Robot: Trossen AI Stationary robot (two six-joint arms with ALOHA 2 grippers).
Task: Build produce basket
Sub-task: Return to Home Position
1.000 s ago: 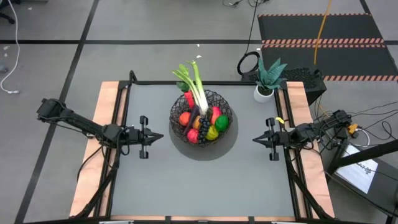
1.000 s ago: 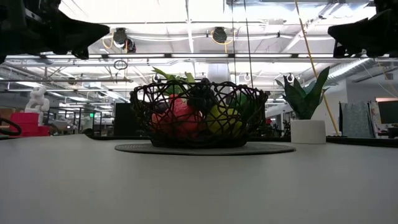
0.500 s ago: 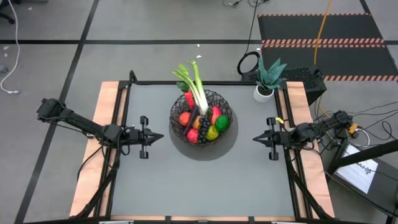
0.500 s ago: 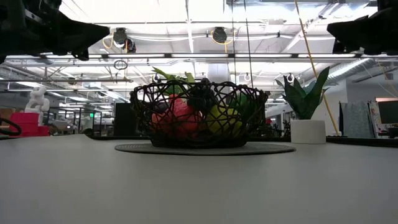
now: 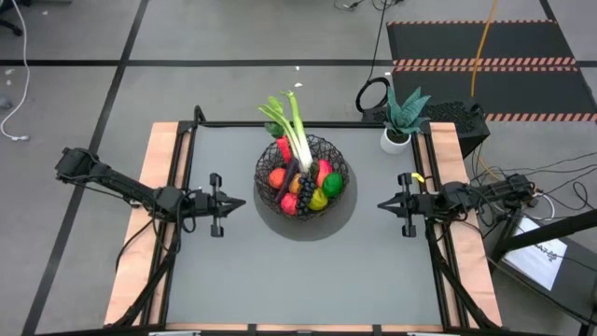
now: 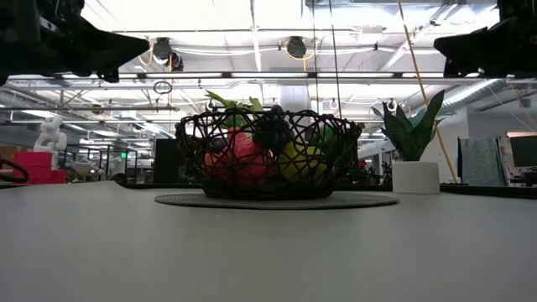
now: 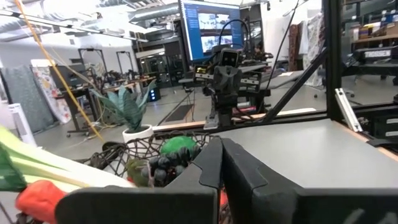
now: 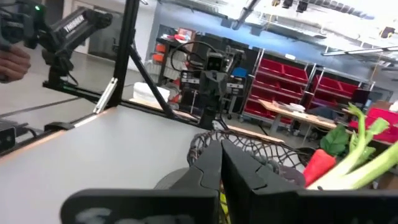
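The black wire basket stands on a dark round mat at the table's far middle. It holds the produce: a leek sticking out over the far rim, red, orange, yellow-green and green fruits and dark grapes. My left gripper is shut, hanging above the table left of the basket, tips toward it. My right gripper is shut, right of the basket, tips toward it. Neither touches anything.
A small white pot with a teal plant stands at the table's far right corner. Black frame bars run along the table's far and side edges. The grey table top lies open near the front.
My right gripper has stayed almost in place, its arm now lying more level across the right side. The left arm and the basket have stayed put.
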